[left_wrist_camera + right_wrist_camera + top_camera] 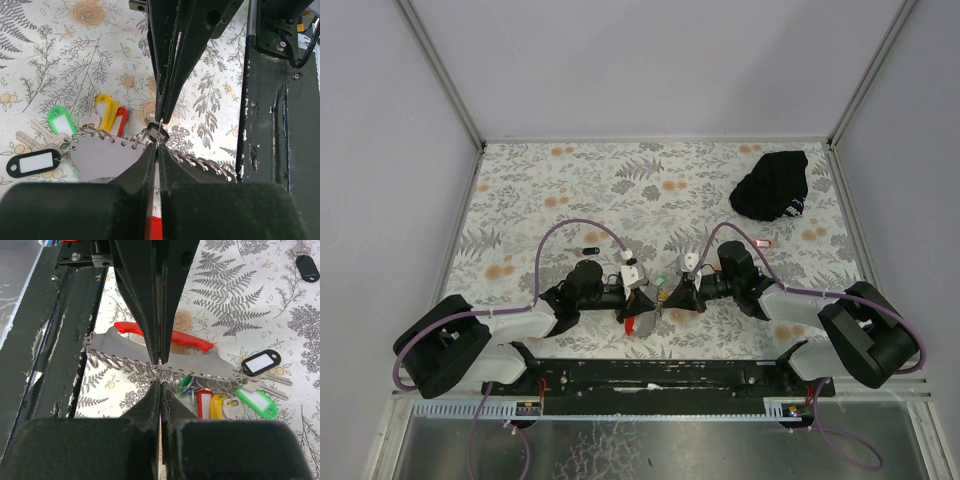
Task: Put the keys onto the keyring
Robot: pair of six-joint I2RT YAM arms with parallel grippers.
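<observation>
The keyring is a flat grey plate (125,347) with a red handle (186,338) and a row of metal rings along one edge; it also shows in the left wrist view (100,159). Keys with green (62,120), yellow (105,112), red (120,120) and black (33,162) tags hang from its rings. My left gripper (158,147) and right gripper (160,382) meet tip to tip over the plate, both shut, each pinching a ring at the plate's edge. In the top view they meet at the table's near middle, the left gripper (642,293) facing the right gripper (668,293).
A black cloth bundle (775,185) lies at the far right. A loose key with a black tag (588,250) lies behind the left arm, and one with a red tag (765,241) behind the right arm. The black mounting rail (660,372) runs along the near edge.
</observation>
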